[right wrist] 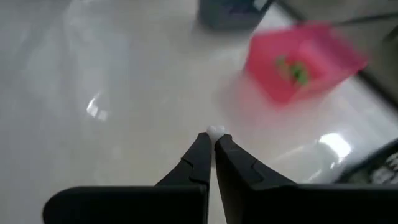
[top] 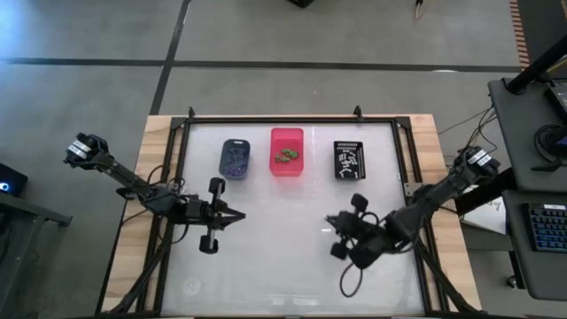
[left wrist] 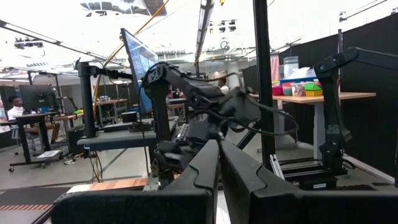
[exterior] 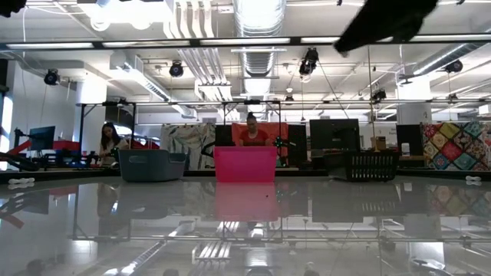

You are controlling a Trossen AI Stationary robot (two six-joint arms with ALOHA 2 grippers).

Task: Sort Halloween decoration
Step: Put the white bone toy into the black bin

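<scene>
Trinkets lie sorted ahead of the right gripper (right wrist: 212, 142): purple ones in the blue-grey bin (top: 235, 158), green ones (right wrist: 294, 70) in the pink bin (top: 286, 151), white ones in the black bin (top: 350, 159). That gripper pinches one tiny white trinket (right wrist: 216, 131) above the tabletop (top: 275, 239). The left gripper (top: 241, 216) hovers closed and empty.

Three small bins are set in a row in the upper middle of the high view, on a white table (top: 266, 257): a blue-grey bin (top: 235, 159) at left, a pink bin (top: 286, 151) in the centre, a black bin (top: 349, 159) at right. A wooden border (top: 133, 230) is seen along the table's left edge. A keyboard (top: 547, 227) lies at the far right.
</scene>
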